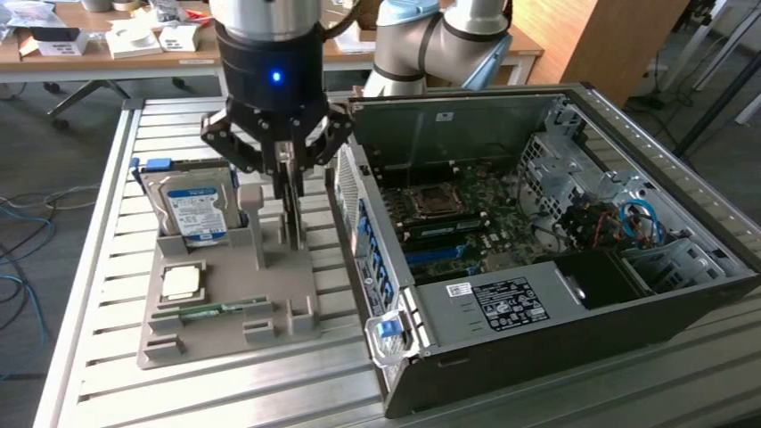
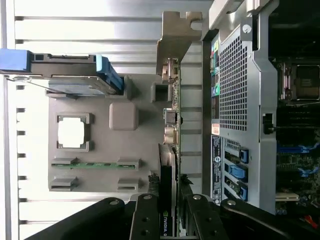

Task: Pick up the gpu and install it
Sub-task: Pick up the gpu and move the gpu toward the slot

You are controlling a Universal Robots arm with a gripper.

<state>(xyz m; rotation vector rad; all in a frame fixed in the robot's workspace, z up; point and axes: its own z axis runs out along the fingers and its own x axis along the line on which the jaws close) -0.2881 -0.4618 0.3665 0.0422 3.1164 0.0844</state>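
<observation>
The gpu [image 1: 292,212] is held on edge in my gripper above the grey holder tray [image 1: 226,334], just beside the open computer case [image 1: 535,223]. In the wrist view the gpu [image 2: 169,165] appears edge-on, with its pale metal bracket [image 2: 175,35] at the far end. My gripper [image 1: 283,174] hangs directly over the card. Seen from the wrist, the gripper [image 2: 170,222] straddles the card's near end with one black finger [image 2: 145,220] on each side. The jaws are closed on the card.
The holder tray [image 2: 125,150] carries a blue-labelled hard drive [image 1: 196,209], a square processor [image 1: 181,281] and a green memory stick [image 1: 220,308]. Inside the case lies the motherboard with blue slots [image 1: 440,259]. The case's rear wall [image 2: 240,100] is close beside the card. Everything stands on a slatted metal table [image 1: 107,223].
</observation>
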